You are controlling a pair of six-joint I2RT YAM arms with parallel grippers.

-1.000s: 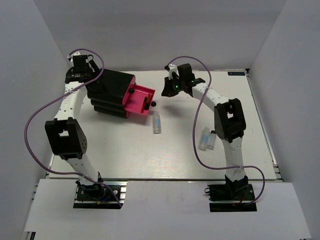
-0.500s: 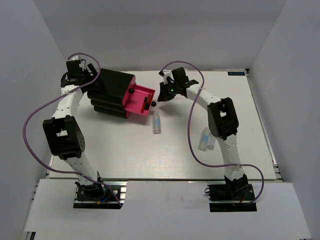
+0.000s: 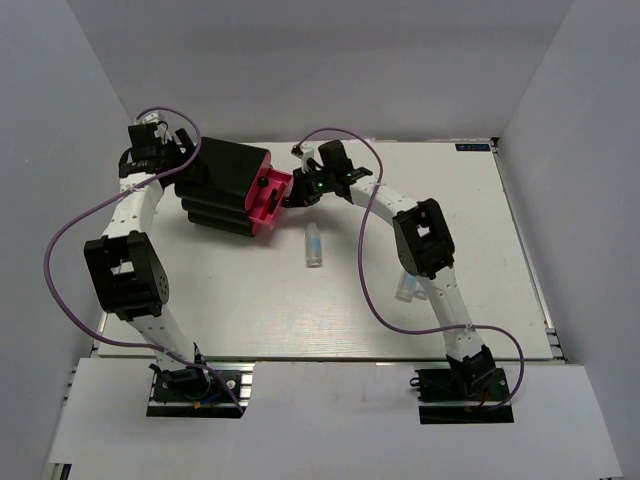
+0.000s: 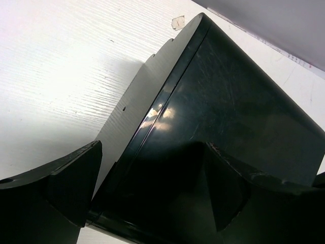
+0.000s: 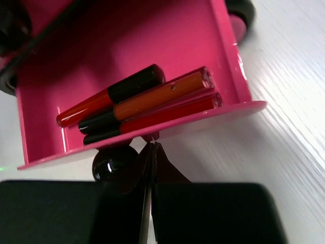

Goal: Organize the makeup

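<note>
Three slim sticks (image 5: 137,104), dark red, orange and red with black ends, lie in the open pink drawer (image 5: 127,40) of the black box (image 3: 225,185). My right gripper (image 5: 154,145) is shut and empty, with its tips against the drawer's front wall beside the black knob (image 5: 112,161). In the top view the right gripper (image 3: 300,192) is at the drawer front (image 3: 270,192). My left gripper (image 4: 152,152) is open, its jaws straddling the box's back corner (image 4: 228,112). A small clear bottle (image 3: 314,245) lies on the table in front of the drawer.
More small clear bottles (image 3: 405,290) lie half hidden under my right arm's forearm. The white table (image 3: 250,300) is walled on the left, back and right. The left arm's purple cable (image 3: 70,230) loops out to the left.
My right gripper has moved left with the drawer front, and the pink drawer now sticks out less from the black box. The left gripper has stayed at the box's back corner.
</note>
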